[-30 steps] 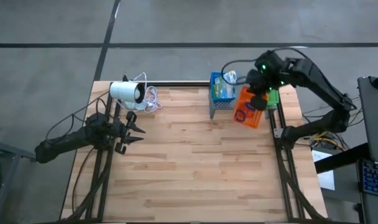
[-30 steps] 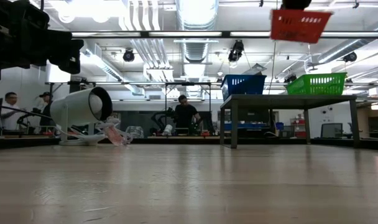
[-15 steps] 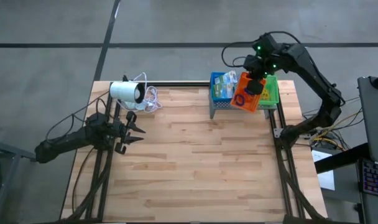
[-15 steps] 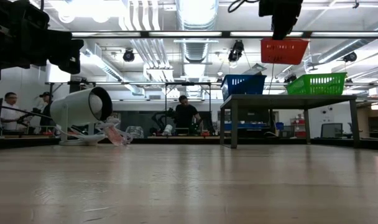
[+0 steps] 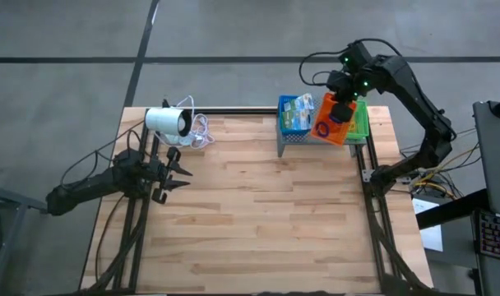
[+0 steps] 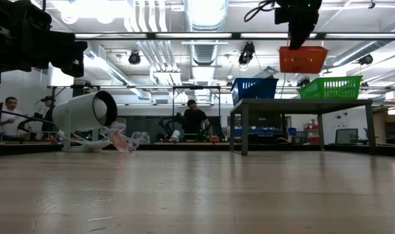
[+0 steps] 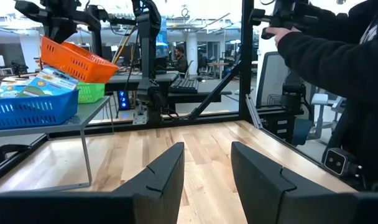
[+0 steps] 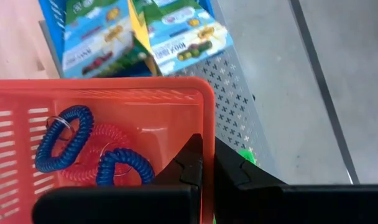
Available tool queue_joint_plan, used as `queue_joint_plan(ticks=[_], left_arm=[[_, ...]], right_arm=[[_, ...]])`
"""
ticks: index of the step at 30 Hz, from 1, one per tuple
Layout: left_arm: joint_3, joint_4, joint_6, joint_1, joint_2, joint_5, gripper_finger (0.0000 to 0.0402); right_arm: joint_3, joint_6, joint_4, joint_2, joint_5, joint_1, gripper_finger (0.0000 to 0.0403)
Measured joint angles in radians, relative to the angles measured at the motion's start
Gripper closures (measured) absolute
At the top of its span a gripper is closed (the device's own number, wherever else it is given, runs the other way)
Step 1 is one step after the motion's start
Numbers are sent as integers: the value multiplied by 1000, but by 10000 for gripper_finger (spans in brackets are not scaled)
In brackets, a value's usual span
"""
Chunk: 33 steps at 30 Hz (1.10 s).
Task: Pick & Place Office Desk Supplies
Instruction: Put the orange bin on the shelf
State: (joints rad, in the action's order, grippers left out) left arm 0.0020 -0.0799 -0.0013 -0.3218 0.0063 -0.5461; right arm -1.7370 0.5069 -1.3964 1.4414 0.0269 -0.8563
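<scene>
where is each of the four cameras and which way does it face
High view: overhead, straight down; both arms, right gripper shut on the orange tray.
Low view: table height, level across; the tray hangs from that gripper.
Left wrist view: past the open left gripper, toward the blue tray.
Right wrist view: down into the orange tray's coil loops.
All four share the orange tray.

Robotics lab: exposed ceiling ducts (image 6: 204, 19)

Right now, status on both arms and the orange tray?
Right gripper shut on orange tray rim, tray aloft over the stand. Coil loops inside. Left gripper idle, fingers apart.
</scene>
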Motion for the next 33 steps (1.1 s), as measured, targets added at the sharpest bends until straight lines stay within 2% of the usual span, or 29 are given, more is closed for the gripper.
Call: queue_joint_plan(ticks=[11,29,33], left_arm=[[0,0,-2,0,0,0,268],[0,0,2,0,0,0,268],[0,0,2,0,0,0,268]], right_arm=[[75,54,4,0,0,-76,395],[79,54,-42,-9,-35,-114,395],[74,60,14,-31,21,-114,395]])
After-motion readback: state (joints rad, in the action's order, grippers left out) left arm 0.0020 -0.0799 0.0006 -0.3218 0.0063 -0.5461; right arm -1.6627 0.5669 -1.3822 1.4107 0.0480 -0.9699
